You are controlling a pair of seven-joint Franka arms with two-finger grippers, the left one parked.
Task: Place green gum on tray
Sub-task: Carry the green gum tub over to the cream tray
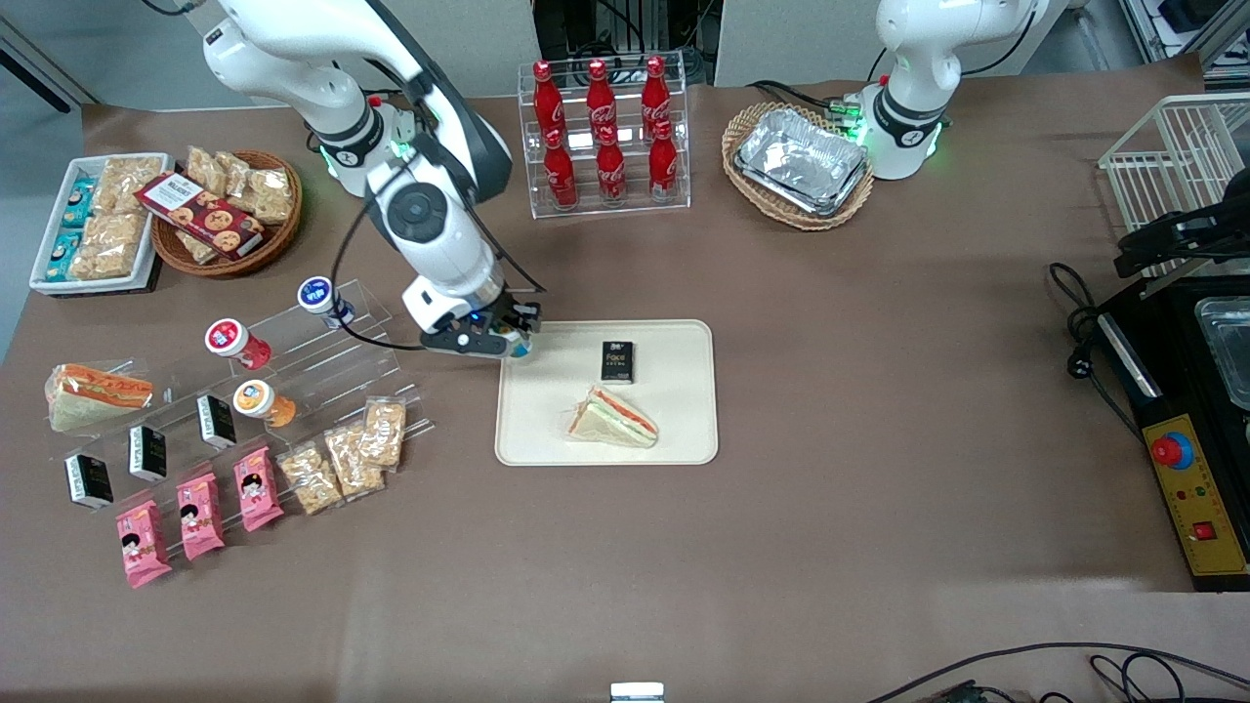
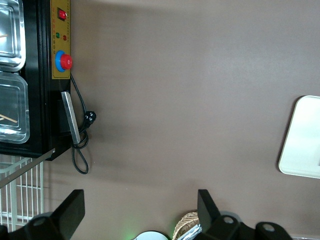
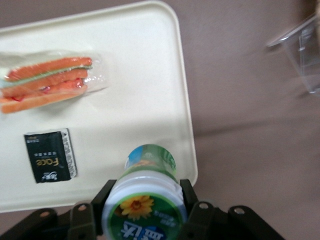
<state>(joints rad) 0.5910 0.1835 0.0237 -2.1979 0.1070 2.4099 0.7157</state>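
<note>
End effector [image 3: 145, 200] w/ green gum [image 3: 147, 192] – over tray [image 3: 150, 90] corner.

Front view: high, looking steeply down over the whole table, gripper [image 1: 508, 344] at the tray [image 1: 547, 430] corner. Right wrist view: close, looking down past the green gum [image 3: 145, 205] onto the same tray [image 3: 145, 100]. Left wrist view: downward, catching one tray [image 2: 302, 145] edge.

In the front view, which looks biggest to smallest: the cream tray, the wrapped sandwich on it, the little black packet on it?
1. tray
2. sandwich
3. black packet

The gripper, over the tray's corner, holds the green gum.
</note>
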